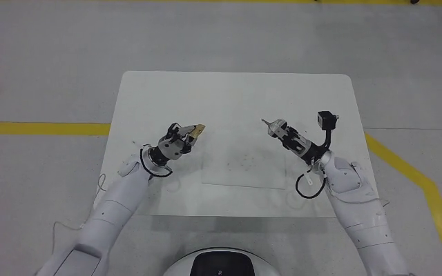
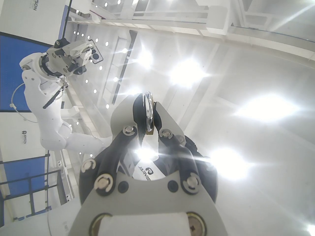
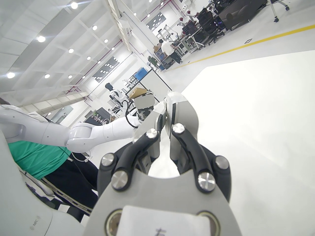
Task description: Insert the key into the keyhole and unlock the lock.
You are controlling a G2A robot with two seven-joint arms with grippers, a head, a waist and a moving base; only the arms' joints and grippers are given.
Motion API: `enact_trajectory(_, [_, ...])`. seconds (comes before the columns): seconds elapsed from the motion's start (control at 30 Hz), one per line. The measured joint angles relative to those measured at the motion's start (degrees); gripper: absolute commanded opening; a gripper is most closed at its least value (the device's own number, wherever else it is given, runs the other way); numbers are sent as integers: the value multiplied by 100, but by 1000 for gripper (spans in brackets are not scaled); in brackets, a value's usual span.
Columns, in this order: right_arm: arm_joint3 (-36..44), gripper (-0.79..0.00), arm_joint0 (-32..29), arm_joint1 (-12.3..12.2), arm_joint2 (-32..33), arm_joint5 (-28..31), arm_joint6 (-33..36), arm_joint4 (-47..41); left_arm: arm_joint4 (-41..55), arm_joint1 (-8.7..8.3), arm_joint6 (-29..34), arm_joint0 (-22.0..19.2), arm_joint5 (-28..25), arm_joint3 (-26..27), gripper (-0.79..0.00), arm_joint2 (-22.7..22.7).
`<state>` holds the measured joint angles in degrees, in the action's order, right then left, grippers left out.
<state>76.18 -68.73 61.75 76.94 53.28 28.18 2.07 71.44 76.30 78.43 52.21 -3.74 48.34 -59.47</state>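
Much of the brass padlock [image 1: 197,129] is hidden: the left tool [image 1: 185,134] is closed tight around it. From the top view only its gold-coloured end juts out past the fingers. In the left wrist view the chrome shackle [image 2: 148,109] stands edge-on between the two pads, with a sliver of brass body below it. The face with the keyhole cannot be made out in any view.

The key [image 1: 265,123] is harder still to see. The right tool [image 1: 275,127] has its fingers pressed together on it, and in the top view just a thin pale tip pokes out beyond them, aimed towards the padlock. In the right wrist view the pads meet so closely that the key itself cannot be told from them.

Counted: one padlock, one key, two tools, one white tabletop [image 1: 235,96]. Both tools are held above the tabletop, left tool over its left half, right tool over its right half, facing each other. Padlock and key are well apart, with bare tabletop between them.
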Motion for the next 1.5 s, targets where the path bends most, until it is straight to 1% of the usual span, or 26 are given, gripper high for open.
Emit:
enact_trajectory(0.2, [-109, -785, -1, -131, 383, 269, 406, -352, 46, 346, -272, -464, -213, 112, -785, 580])
enact_trajectory(0.33, [-128, -785, 53, -189, 484, 286, 725, -574, 191, 561, -620, -677, -500, -102, -785, 822])
enact_trajectory(1.07, [-115, -785, 45, -190, 499, 245, 676, -532, 203, 570, -656, -682, -529, -124, -785, 829])
enact_trajectory(1.17, [86, -785, 67, -203, 548, -295, 623, -512, 203, 570, -656, -682, -529, -124, -785, 829])
enact_trajectory(1.23, [350, -785, 80, -197, 468, -912, 748, -1031, 204, 570, -656, -682, -529, -124, -785, 829])
enact_trajectory(1.3, [715, -785, 26, -212, 453, -1537, 1071, -1769, 204, 570, -656, -682, -529, -124, -785, 829])
enact_trajectory(1.33, [826, -785, 11, -231, 489, -1852, 1229, -1991, 204, 570, -656, -682, -529, -124, -785, 829])
enact_trajectory(1.4, [1041, -785, -13, -272, 570, -2638, 1518, -2122, 204, 570, -656, -682, -529, -124, -785, 829])
enact_trajectory(1.5, [1410, -785, -130, -309, 697, -3484, 1837, -2375, 204, 570, -656, -682, -529, -124, -785, 829])
